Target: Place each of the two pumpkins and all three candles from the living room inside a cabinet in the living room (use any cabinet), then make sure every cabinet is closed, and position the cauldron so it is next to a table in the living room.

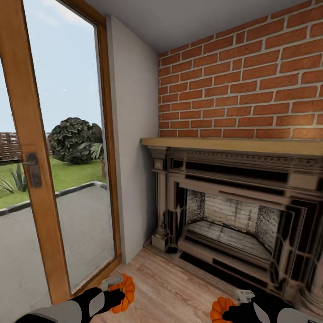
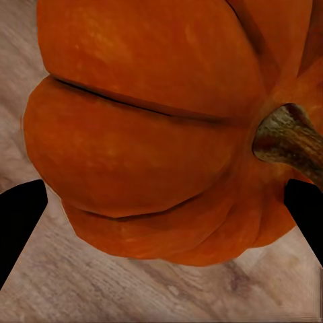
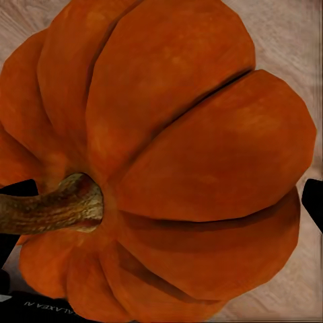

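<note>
Holding one pumpkin in my left pincer [image 1: 117, 292] (lower left), another in my right pincer [image 1: 234, 307]; both pumpkins [image 1: 124, 294] [image 1: 220, 309] gripped above the wooden floor [image 1: 170, 291].

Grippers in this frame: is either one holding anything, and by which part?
Both. The left gripper clamps one pumpkin across its ribbed body, stem free. The right gripper holds the other pumpkin likewise by its sides.
</note>
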`<state>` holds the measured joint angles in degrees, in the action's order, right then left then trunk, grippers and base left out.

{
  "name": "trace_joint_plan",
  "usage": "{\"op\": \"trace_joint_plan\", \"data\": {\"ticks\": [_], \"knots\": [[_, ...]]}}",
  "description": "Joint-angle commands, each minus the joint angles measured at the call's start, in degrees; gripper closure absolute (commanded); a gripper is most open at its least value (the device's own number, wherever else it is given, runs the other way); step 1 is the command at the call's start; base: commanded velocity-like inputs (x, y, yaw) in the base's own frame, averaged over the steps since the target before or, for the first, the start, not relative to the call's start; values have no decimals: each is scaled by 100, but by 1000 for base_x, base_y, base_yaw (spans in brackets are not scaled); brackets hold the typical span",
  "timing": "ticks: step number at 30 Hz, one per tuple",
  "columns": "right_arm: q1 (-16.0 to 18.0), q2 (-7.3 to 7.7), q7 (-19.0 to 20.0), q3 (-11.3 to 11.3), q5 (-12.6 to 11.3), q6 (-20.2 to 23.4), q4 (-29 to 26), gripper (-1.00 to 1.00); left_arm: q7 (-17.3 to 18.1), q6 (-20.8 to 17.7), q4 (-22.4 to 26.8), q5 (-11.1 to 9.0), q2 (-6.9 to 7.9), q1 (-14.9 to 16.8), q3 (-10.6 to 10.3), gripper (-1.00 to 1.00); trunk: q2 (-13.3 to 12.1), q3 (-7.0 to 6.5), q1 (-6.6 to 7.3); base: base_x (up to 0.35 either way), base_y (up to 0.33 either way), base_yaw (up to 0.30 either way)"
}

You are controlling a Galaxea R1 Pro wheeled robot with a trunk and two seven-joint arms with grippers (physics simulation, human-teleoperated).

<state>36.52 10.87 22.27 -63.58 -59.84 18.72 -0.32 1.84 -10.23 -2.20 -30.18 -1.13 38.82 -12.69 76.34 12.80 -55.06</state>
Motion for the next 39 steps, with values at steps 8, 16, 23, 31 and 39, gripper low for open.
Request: {"op": "trace_joint_plan", "data": {"ticks": [8, 16, 23, 31, 39], "knots": [[5, 4, 8, -24, -69, 27, 5, 100, 18, -5, -14, -58, -2, 12, -41, 100, -317, -137, 176, 0, 0, -292], [5, 5, 7, -23, -66, 27, 5, 100, 18, -5, -14, -58, -2, 12, -41, 100, -638, -240, 352, 0, 0, -233], [5, 7, 13, -23, -64, 27, 5, 100, 18, -5, -14, -58, -2, 12, -41, 100, -919, -310, 506, 0, 0, -178], [5, 20, 14, -23, -65, 27, 5, 100, 18, -5, -14, -58, -2, 12, -41, 100, -1239, -387, 681, 0, 0, -161], [5, 28, 14, -23, -70, 21, 5, 100, 18, -5, -13, -58, -2, 12, -41, 100, -1560, -459, 857, 0, 0, -129]]}}
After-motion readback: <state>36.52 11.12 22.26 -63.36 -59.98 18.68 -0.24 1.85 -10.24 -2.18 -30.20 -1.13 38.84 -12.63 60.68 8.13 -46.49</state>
